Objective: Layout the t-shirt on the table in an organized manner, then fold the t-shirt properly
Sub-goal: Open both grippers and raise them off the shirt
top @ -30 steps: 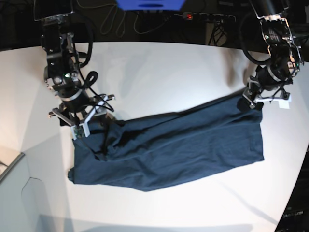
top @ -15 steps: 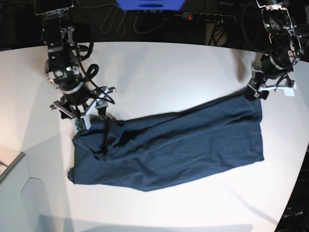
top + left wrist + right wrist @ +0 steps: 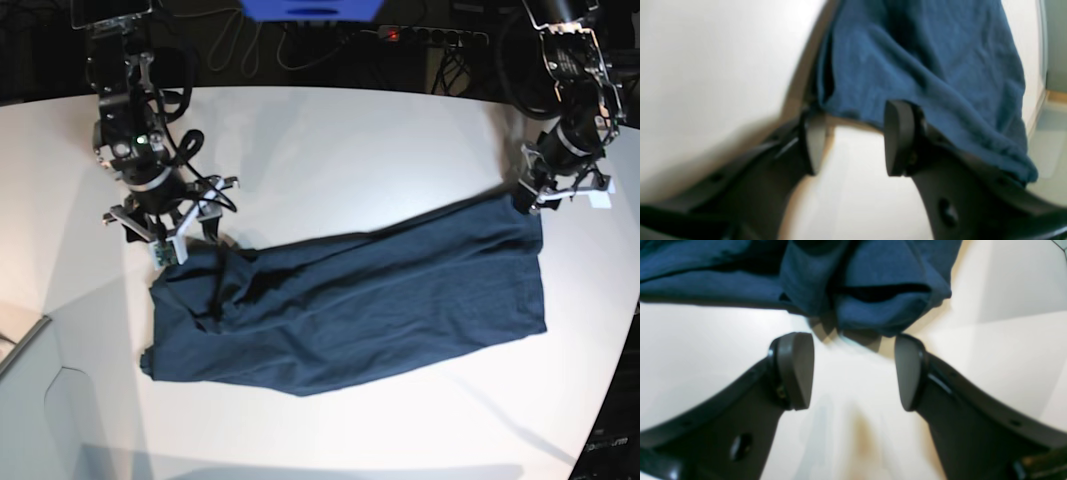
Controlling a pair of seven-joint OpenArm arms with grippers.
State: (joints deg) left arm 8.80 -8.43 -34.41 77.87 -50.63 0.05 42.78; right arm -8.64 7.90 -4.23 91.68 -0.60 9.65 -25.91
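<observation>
T-shirt (image 3: 350, 305) lies spread on the table (image 3: 330, 150), roughly in the middle, long axis running slightly uphill toward the table's right side in base view. Cloth is mostly flat w/ wrinkles; bunched folds at its left end.

Right gripper (image 3: 853, 371) sits just off the shirt's left end, at the far corner. Jaws spread wide, nothing between them but bare table. Bunched shirt edge (image 3: 873, 306) lies just past the fingertips (image 3: 796, 370), not pinched. Released.

Left gripper (image 3: 850, 143) is at the shirt's opposite end, at the far corner. Jaws apart w/ a clear gap, white table showing between. Shirt hem (image 3: 923, 76) runs right along the tips; cloth looks to drape behind one finger (image 3: 897, 136), but view is blurry so can't tell if touching. Not gripping the shirt.

Both arms at the far edge of the shirt, one per end, in base view: right gripper (image 3: 165, 235), left gripper (image 3: 545, 195).
</observation>
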